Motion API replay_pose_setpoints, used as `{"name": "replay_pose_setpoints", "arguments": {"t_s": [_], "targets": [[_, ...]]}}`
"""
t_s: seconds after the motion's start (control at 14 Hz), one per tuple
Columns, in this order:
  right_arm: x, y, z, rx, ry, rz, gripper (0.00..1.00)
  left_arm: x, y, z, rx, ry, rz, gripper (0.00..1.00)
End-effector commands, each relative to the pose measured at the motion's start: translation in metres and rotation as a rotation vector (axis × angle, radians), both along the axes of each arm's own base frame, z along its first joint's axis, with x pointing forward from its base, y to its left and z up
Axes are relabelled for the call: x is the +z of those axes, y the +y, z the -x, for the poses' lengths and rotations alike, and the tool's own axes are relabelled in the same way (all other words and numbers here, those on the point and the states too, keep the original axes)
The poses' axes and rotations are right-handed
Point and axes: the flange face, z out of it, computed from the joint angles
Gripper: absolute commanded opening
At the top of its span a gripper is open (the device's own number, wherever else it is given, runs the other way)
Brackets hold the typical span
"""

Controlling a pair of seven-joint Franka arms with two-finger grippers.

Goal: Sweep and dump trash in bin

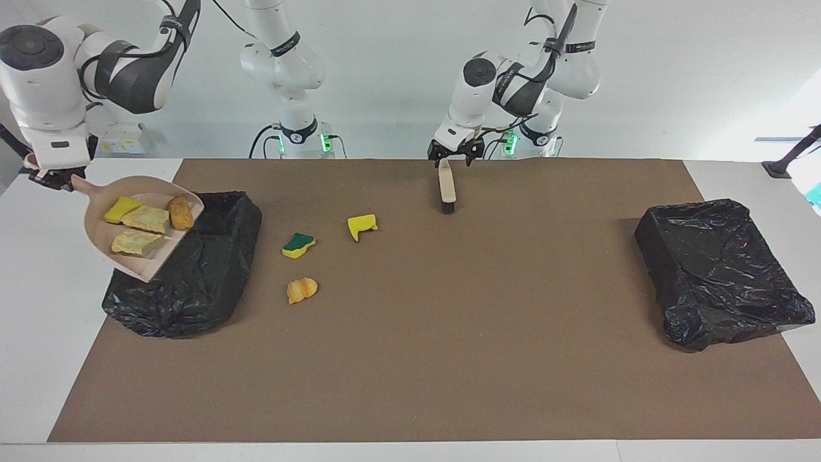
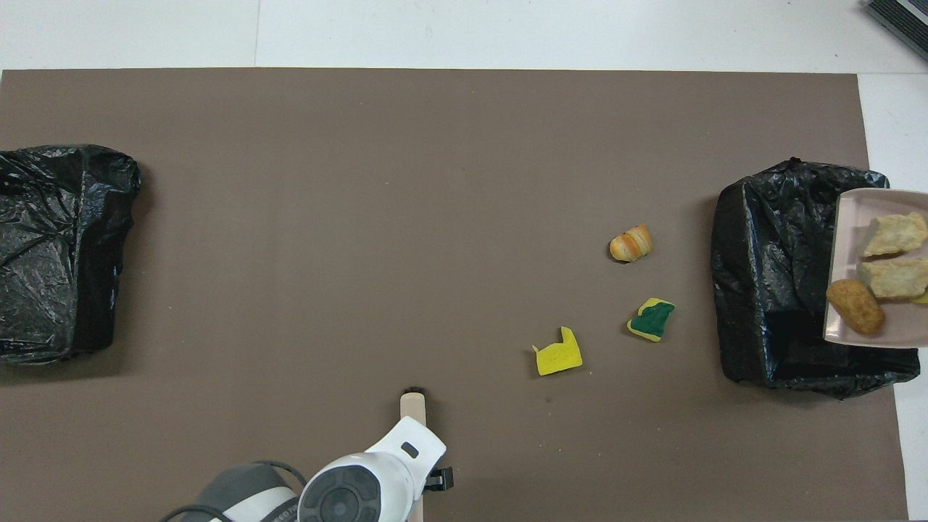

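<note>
Right gripper [image 1: 46, 176] clamped on loaded dustpan [image 1: 138, 228] handle, raised over bin [image 1: 192, 269] at mat's edge for dumping; left gripper [image 1: 456, 154] fingers apart above brush [image 1: 446, 186].

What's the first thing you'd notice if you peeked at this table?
The beige dustpan, loaded with trash, hangs tilted over the black-lined bin at the right arm's end, its handle in the right gripper. Three scraps lie on the brown mat beside that bin. The left gripper is over the brush.
</note>
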Motion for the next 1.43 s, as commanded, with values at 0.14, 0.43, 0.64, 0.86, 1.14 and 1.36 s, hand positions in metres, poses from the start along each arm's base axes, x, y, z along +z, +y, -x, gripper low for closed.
{"name": "replay_pose_setpoints", "arguments": {"t_s": [0.14,0.43,0.64,0.86,1.14,1.36], "targets": [[0.003,0.026,0.019,-0.079,0.020,0.143,0.00,0.101,0.071,-0.104,-0.031,-0.022,0.000,1.00],[0.017,0.041,0.014,0.001,0.066,0.197,0.00,0.183,0.130,-0.142,-0.165,-0.083,-0.064,1.00],[0.028,0.051,0.008,0.049,0.063,0.255,0.00,0.255,0.183,-0.153,-0.241,-0.087,-0.055,1.00],[0.037,0.055,0.006,0.074,0.065,0.274,0.00,0.287,0.214,-0.162,-0.294,-0.084,-0.094,1.00],[0.066,0.070,0.003,0.158,0.068,0.396,0.00,0.308,0.225,-0.203,-0.267,-0.065,-0.100,1.00],[0.076,0.087,-0.002,0.209,0.074,0.481,0.00,0.306,0.232,-0.218,-0.250,-0.074,-0.098,1.00]]}}
